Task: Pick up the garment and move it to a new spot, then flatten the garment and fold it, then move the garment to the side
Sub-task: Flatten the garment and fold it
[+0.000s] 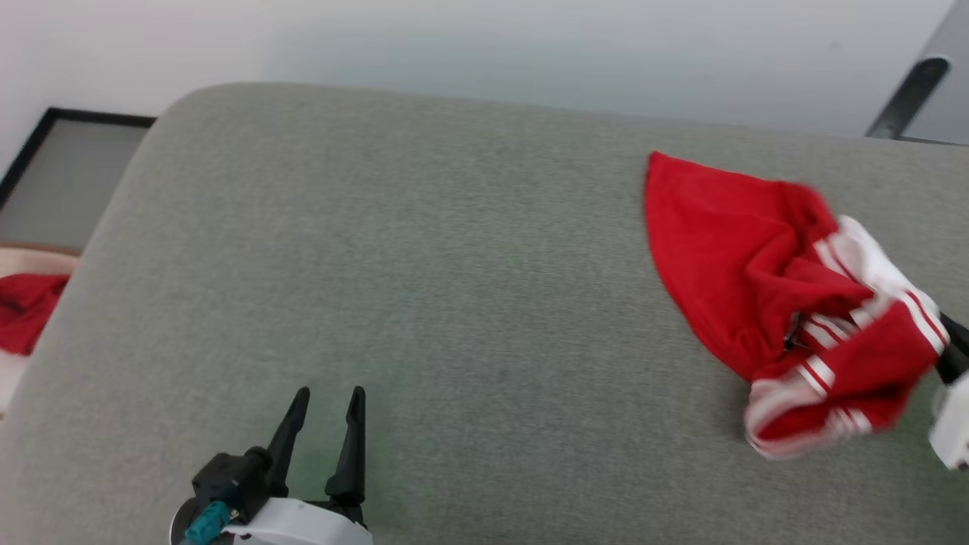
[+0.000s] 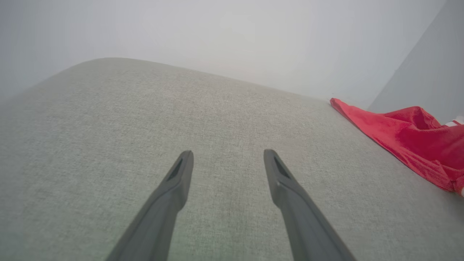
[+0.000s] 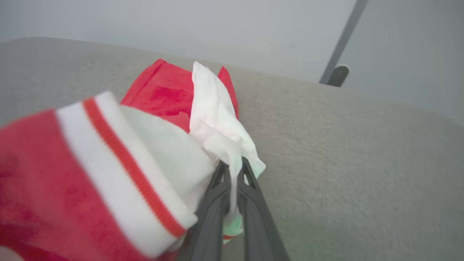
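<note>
Garment [image 1: 727,250] bunched on cushion [image 1: 416,265] at right, pinched in closed right gripper [image 3: 233,165]; left gripper [image 1: 330,391] spread open at near left.

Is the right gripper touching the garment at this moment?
Touching. The right wrist view shows the right gripper shut on the garment, with white fabric pinched between its two fingers.

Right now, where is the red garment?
In the head view the garment sits bunched at the right side of the grey cushion, its white fabric pinched by the right gripper, far from the open left gripper.
</note>
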{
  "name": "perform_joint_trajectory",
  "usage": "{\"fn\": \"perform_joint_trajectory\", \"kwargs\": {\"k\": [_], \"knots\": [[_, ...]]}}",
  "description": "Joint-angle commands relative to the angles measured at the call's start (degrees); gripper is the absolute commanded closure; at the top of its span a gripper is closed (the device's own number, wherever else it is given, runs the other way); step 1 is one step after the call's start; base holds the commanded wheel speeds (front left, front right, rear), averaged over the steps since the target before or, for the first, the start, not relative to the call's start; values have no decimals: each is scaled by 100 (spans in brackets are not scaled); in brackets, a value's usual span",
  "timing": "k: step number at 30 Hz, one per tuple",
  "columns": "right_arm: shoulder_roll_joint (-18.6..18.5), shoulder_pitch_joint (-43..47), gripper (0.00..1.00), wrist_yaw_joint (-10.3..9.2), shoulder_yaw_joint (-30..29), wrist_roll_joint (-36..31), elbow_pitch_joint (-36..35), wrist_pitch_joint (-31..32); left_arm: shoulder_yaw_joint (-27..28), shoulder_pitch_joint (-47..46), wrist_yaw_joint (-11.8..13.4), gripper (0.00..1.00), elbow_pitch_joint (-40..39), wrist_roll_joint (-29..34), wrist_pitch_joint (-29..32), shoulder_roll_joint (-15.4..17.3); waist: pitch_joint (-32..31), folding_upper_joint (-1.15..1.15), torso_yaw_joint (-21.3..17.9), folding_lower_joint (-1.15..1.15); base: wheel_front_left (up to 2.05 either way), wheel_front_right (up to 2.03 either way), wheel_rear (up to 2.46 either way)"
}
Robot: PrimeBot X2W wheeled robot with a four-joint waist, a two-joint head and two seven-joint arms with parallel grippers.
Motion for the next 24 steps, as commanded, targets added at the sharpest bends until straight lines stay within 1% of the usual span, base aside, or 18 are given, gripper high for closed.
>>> {"fn": "perform_joint_trajectory", "kwargs": {"k": [1,5,7,10,11,12,13,14,15,19,22,24], "knots": [[137,176,100,-4,-229,-46,-83,1,3,3,-14,0,-18,24,-1,38,7,0,-239,0,0,0,0],[547,754,100,-5,-1021,-378,-280,57,-27,-55,-14,0,-12,12,-1,99,46,0,-396,0,0,0,0],[869,849,100,-4,-1355,-352,-281,39,-45,-77,-14,0,-6,2,-1,130,63,0,-454,0,0,0,0],[1156,853,100,-5,-1899,-500,-125,-30,-68,-125,-14,0,5,-8,-1,181,88,0,-504,0,0,0,0],[1222,815,95,-5,-2056,-611,-45,-62,-76,-136,-14,0,8,-13,-1,193,92,0,-512,0,0,0,0],[1266,776,78,-5,-2222,-749,49,-103,-89,-145,-14,0,12,-16,-1,207,100,0,-516,0,0,0,0],[1369,706,58,-5,-2389,-779,139,-153,-90,-151,-14,0,16,-22,-1,219,107,0,-520,0,0,0,0],[1465,644,11,-4,-2547,-838,232,-203,-98,-160,-14,0,18,-28,-1,227,112,0,-518,0,0,0,0],[1517,607,0,-3,-2689,-934,319,-250,-114,-162,-14,0,23,-30,-1,236,117,0,-511,0,0,0,0],[1722,432,0,-3,-3165,-1199,501,-438,-131,-170,-14,0,25,-48,-1,276,147,0,-503,0,0,0,0],[1768,369,0,-3,-3318,-1350,475,-516,-107,-173,-14,0,19,-51,-1,301,170,0,-526,0,0,0,0],[1805,382,0,-3,-3301,-1353,425,-556,-102,-178,-14,0,10,-40,-1,332,175,0,-562,0,0,0,0]]}}
